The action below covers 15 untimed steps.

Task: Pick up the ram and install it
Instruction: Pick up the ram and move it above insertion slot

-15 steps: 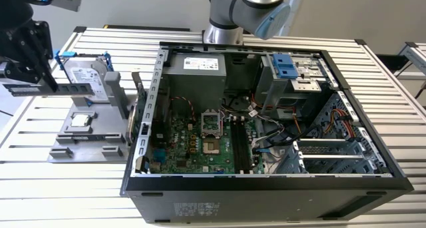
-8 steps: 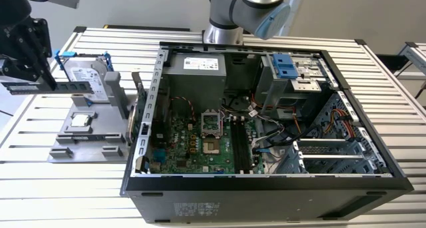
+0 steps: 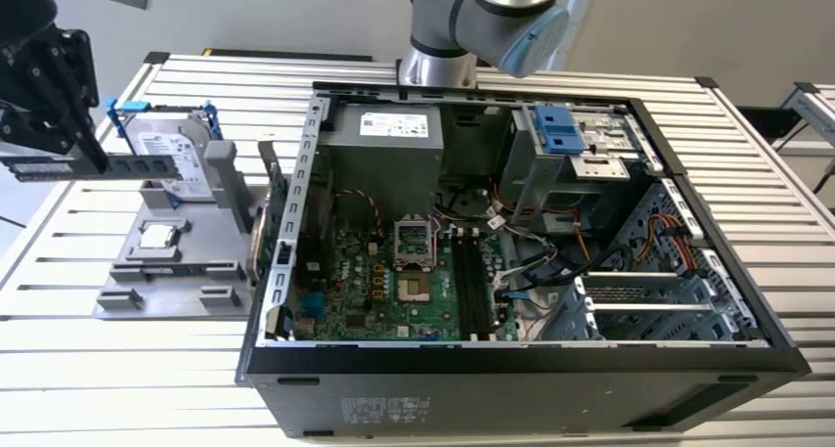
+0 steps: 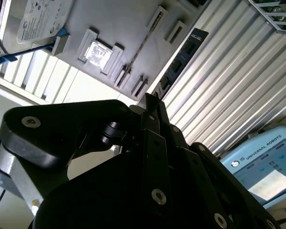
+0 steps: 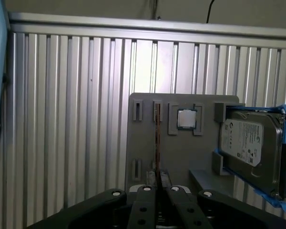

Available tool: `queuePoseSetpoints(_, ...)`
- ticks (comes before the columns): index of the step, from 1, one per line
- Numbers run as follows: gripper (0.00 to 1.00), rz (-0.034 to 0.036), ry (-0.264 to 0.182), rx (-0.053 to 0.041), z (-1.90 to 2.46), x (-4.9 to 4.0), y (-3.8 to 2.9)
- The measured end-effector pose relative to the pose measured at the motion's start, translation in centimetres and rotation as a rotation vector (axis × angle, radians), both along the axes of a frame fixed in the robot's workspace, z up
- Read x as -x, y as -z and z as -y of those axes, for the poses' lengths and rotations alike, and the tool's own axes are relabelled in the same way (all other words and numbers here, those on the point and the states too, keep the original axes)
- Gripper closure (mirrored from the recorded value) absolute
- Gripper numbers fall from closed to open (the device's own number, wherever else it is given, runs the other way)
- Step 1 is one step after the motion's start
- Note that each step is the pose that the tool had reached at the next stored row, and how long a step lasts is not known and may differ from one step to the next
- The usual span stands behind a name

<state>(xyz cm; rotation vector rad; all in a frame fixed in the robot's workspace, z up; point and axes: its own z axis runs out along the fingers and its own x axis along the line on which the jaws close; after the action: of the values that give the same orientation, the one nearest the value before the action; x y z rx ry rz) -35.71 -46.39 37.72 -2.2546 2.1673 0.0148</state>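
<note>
The ram (image 3: 137,165) is a long narrow stick with dark chips, lifted level above the grey holder plate (image 3: 170,271) at the exterior view's left. My black gripper (image 3: 92,154) is shut on it near its middle. In the first wrist view the ram (image 5: 157,133) appears edge-on, rising from between the closed fingers (image 5: 148,191), with the holder plate (image 5: 181,157) below it. In the second wrist view the ram (image 4: 183,57) sticks out past the gripper (image 4: 151,102). The open computer case (image 3: 293,222) lies to the exterior view's right, with the motherboard's memory slots (image 3: 470,281) exposed.
A silver hard drive with blue rails (image 3: 170,154) stands on the holder plate, and a small square processor (image 3: 159,236) sits in a recess. Cables (image 3: 549,261) and drive cages (image 3: 574,144) crowd the case beside the slots. The table (image 3: 117,369) is ribbed aluminium.
</note>
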Motion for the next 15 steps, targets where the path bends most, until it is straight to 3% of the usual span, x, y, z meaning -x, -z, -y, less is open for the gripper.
queuePoseSetpoints(15, 1.00, 0.0001, 0.000, 0.0000, 0.00, 0.02, -0.85)
